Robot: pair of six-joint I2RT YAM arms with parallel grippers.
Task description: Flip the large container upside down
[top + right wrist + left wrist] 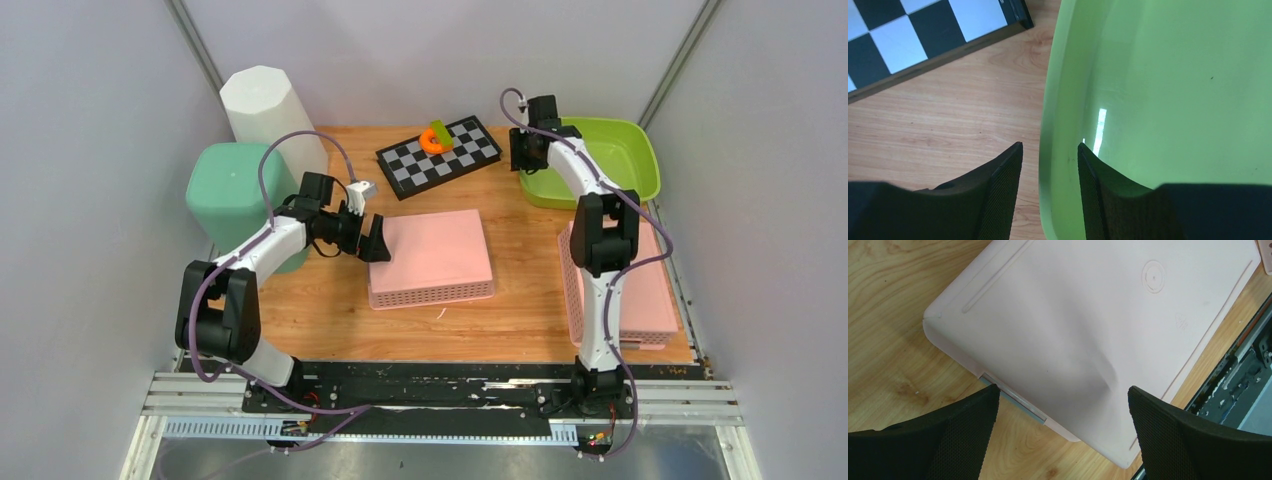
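Gaping, glossy green basin (622, 150), rim upward

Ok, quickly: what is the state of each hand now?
Left hand: open, above the pink bin, holding nothing.
Right hand: astride the rim of the tub; grip cannot be told.

Top camera looking down from above the table's (330, 310) near edge, left wrist peering close at the pink container (1073, 330), right wrist hugging the green basin (1173, 75), far right corner.

Glossy plastic tub (1173, 100), matt wooden table (948, 125)
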